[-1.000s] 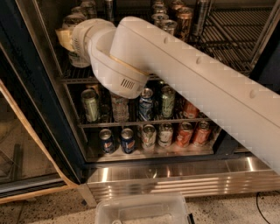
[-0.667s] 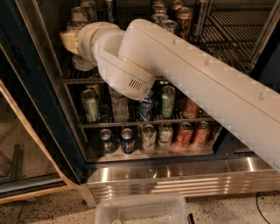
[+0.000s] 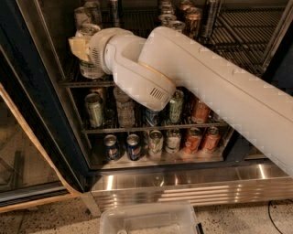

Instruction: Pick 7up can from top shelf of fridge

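The white arm (image 3: 206, 87) slants in from the right and ends in the gripper (image 3: 78, 45), high up at the left side of the fridge (image 3: 46, 109). The gripper's pale beige tip lies right against the 7up can (image 3: 90, 68), which stands upright at the left end of the top shelf (image 3: 247, 34); the can's silver lid shows just above the jaws and its whitish body just below them, so its middle is covered; whether the jaws are spread around it or pinching it, I cannot tell from where I stand.

Deeper on the same rack, a silver can (image 3: 84, 13) stands above and behind the jaws; well off to their right is a coppery can (image 3: 192, 18). One rack below the jaws, a green can (image 3: 94, 109) stands almost straight beneath them, with a clear bottle (image 3: 124, 107) just to its right; farther right, past the arm's round joint, are a green-and-white can (image 3: 175, 106) and an orange can (image 3: 200, 112). Two racks below the jaws, two blue cans (image 3: 111, 146) stand side by side; right of those are two pale cans (image 3: 155, 141), then two red-orange cans (image 3: 193, 139).

Lower still runs the ribbed steel base panel (image 3: 183, 189); in front of it, on the speckled floor, sits a clear plastic bin (image 3: 149, 219); far below and left of the jaws stands the glass door (image 3: 18, 173).
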{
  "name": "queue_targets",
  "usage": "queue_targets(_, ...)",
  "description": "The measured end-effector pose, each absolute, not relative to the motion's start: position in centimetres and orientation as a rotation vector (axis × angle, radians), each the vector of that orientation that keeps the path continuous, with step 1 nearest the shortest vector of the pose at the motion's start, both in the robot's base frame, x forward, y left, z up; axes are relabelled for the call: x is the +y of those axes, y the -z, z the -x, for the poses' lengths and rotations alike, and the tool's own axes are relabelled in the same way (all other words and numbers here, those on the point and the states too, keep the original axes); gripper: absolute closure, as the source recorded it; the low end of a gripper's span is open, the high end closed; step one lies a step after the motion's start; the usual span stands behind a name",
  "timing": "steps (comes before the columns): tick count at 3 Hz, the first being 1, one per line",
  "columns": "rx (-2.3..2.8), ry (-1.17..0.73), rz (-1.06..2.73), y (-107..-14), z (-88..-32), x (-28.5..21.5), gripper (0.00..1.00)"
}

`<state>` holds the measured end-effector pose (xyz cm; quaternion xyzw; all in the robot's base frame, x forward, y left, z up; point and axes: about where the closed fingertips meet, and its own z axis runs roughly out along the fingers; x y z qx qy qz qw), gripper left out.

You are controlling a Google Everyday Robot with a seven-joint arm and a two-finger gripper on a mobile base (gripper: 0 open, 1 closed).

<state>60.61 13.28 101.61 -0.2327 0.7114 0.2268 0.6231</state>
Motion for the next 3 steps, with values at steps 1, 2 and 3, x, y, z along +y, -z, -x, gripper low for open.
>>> queue_targets(1,1.633,-0.543,0.565,-102.4,-58.4,13.7,1.0)
queue_targets(2,1.635,-0.545,0.57,-102.6,-57.8,13.6,1.0)
queue_targets(3,1.633,-0.558,0.515,-103.4,-54.6,11.9,1.0)
